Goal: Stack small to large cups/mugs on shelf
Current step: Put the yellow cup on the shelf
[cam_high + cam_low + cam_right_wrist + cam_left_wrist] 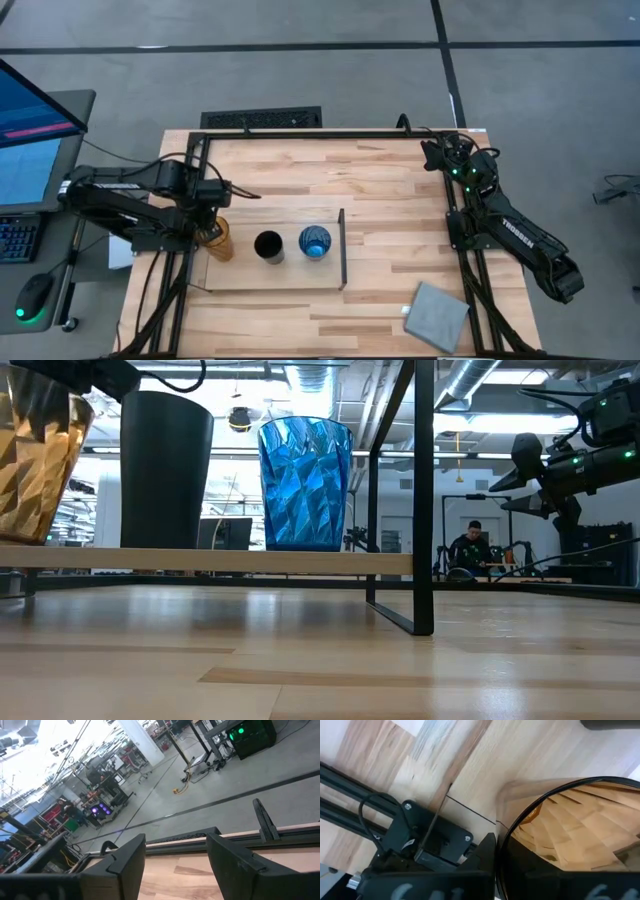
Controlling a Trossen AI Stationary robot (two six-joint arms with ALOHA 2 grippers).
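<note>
The shelf [300,275] is a pale plywood panel with a thin dark upright wall [342,250] on its right edge. Three cups stand in a row on it: an orange tumbler [220,243] at the left end, a black cup [268,246] and a blue cup [314,242]. In the low view the orange tumbler [35,460] is tilted; the black cup [165,470] and blue cup [305,480] stand upright on the panel [250,561]. My left gripper [210,226] is shut on the orange tumbler's rim. My right gripper [433,153] is open and empty at the far right. My left gripper holds the orange tumbler at its rim [506,837], on the side toward the table's left edge. One finger [487,862] is outside the wall; the other seems to be inside, as a dark shape. The fingers come from above. The tumbler is tilted, its base at the panel.
A grey square pad [437,315] lies near the front right corner. A dark metal frame [330,133] runs around the table's edges. The shelf's dark wall also stands in the low view [425,490]. Bare wood lies between the shelf and the right arm.
</note>
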